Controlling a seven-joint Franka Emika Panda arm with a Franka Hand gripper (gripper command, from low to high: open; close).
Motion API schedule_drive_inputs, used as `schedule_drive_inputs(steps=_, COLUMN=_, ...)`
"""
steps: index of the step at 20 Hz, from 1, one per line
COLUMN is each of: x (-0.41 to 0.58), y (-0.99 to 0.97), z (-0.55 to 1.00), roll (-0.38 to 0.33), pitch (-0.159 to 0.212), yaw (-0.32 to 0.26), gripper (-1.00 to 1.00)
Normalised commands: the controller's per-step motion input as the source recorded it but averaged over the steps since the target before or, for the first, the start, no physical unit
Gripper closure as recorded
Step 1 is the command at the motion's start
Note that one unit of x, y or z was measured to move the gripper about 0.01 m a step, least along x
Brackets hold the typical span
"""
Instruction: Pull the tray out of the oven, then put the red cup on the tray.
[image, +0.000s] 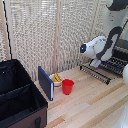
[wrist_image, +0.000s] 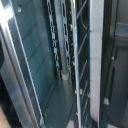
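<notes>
Arm reaches at the tray (image: 97, 73) (fingers open); red cup (image: 67, 86) well apart.

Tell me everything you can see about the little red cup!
The red cup is small, plain and bright red, probably plastic, slightly narrower at its base. It stands upright with its open mouth up on the light wooden table. Just behind it sits a small bowl of yellow things, beside an upright dark blue board. Nothing is gripping it.
</notes>
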Motion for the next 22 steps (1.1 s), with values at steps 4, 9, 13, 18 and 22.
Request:
schedule_drive_inputs(steps=4, x=0.028, y=-0.28, z=0.0, roll=0.043, pitch=0.016, yaw=0.0, gripper=1.0)
schedule_drive_inputs(steps=9, x=0.0, y=-0.2, z=0.0, roll=0.01, pitch=0.0, yaw=-0.002, gripper=1.0)
schedule_drive_inputs(steps=13, x=-0.011, y=-0.24, z=0.0, roll=0.037, pitch=0.0, yaw=-0.007, gripper=1.0)
schedule_drive_inputs(steps=18, x=-0.066, y=-0.24, z=0.0, roll=0.116, pitch=0.017, yaw=0.045, gripper=1.0)
schedule_drive_inputs(steps=22, x=-0.001, y=0.09, z=0.01, roll=0.22, pitch=0.04, yaw=0.092, gripper=1.0)
